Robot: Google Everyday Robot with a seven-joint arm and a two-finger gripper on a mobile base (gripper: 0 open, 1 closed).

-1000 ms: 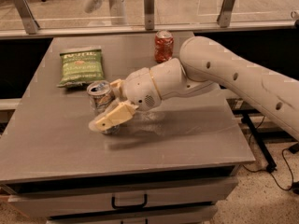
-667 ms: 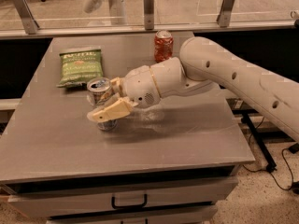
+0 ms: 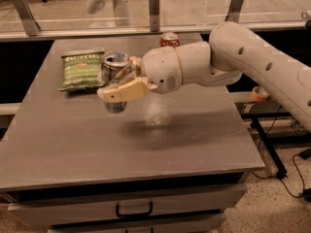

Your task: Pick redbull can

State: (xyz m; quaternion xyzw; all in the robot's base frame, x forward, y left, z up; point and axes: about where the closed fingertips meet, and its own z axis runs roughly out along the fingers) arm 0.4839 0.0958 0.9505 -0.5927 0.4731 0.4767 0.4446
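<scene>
silver-and-blue slim metal redbull can (image 3: 114,65) is left of frame centre. your cream two-finger gripper (image 3: 116,84) is clamped around it.

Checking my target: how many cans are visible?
2: the redbull can in the gripper above the table's left half; a red can at the far edge, behind the arm.

Silver redbull can (image 3: 112,67) with a shiny pale top and a darker bluish lower part, clasped by a cream-yellow end effector (image 3: 113,83) over the left middle of a plain matte grey worktop (image 3: 160,149). The arm (image 3: 252,62) behind it is glossy off-white with a few small dark dots. A green chip bag (image 3: 81,70) with pale lettering lies at back left, and an orange-red soda can (image 3: 169,39) with a silver lid stands behind. The floor (image 3: 277,203) is speckled beige
</scene>
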